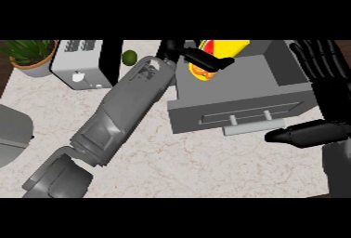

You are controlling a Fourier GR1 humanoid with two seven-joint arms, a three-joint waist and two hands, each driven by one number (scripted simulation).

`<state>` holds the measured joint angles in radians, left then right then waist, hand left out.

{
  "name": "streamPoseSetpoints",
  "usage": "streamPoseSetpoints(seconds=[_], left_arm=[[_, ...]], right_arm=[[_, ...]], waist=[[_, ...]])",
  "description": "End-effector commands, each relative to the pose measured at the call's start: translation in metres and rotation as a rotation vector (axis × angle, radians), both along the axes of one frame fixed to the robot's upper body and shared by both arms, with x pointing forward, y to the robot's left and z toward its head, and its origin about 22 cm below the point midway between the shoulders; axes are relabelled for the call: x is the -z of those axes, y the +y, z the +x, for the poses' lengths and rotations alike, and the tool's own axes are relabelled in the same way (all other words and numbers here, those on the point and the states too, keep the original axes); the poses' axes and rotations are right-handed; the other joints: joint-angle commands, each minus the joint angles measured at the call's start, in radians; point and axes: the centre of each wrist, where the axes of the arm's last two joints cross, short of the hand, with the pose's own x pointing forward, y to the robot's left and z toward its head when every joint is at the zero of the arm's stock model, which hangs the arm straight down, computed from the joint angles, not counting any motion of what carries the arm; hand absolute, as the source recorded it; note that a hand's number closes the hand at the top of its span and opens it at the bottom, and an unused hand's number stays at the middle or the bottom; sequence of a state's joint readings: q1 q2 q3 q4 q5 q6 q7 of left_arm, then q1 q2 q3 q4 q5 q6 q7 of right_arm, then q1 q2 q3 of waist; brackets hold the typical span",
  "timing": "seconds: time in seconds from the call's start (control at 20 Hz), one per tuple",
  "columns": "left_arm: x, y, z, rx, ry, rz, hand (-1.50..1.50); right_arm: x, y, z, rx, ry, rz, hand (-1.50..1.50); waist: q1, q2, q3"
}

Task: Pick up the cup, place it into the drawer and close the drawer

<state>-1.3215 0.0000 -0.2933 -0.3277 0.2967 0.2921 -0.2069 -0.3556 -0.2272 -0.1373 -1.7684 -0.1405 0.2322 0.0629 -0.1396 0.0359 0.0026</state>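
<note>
A grey forearm slants across the marbled worktop [205, 162] from seven o'clock toward one o'clock, ending in the robot's left hand [198, 56], whose black fingers are curled round a yellow-and-red cup [221, 49] and partly hide it. The cup hangs over the open grey drawer [230, 86] at about one o'clock, above its hollow, though whether it touches the drawer's floor cannot be told. The drawer stands pulled out of a grey cabinet [288, 60] toward the onlooker, its front panel carrying a pale bar handle [252, 126] on two short posts. At three o'clock the right hand [322, 60] shows along the edge, fingers straight and spread apart, pointing up, its thumb [305, 132] stretched out low just beside the handle's end; whether the thumb touches the handle cannot be made out. Behind the left forearm, at about twelve o'clock, a small green fruit [129, 57] lies on the worktop. Beside it at eleven o'clock stands a white toaster [81, 62], and at ten o'clock a potted plant [31, 56] with spiky green leaves sits in a terracotta pot. A grey rounded object [12, 135] shows at the nine o'clock edge, cut off by the frame.
</note>
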Motion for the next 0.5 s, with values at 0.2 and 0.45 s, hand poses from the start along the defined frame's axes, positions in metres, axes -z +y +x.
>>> streamPoseSetpoints(seconds=[0.2, 0.45], left_arm=[[0.012, -0.001, -0.004, 0.015, 0.034, 0.018, -1.50], [0.023, 0.006, -0.007, 0.032, 0.015, -0.166, -1.50]], right_arm=[[-0.011, 0.020, 0.007, -0.092, -0.042, -0.004, -1.50], [-0.006, 0.047, 0.007, -0.308, 0.008, 0.016, -1.50]], waist=[[-0.069, 0.015, -0.001], [-0.066, 0.020, -0.003]])
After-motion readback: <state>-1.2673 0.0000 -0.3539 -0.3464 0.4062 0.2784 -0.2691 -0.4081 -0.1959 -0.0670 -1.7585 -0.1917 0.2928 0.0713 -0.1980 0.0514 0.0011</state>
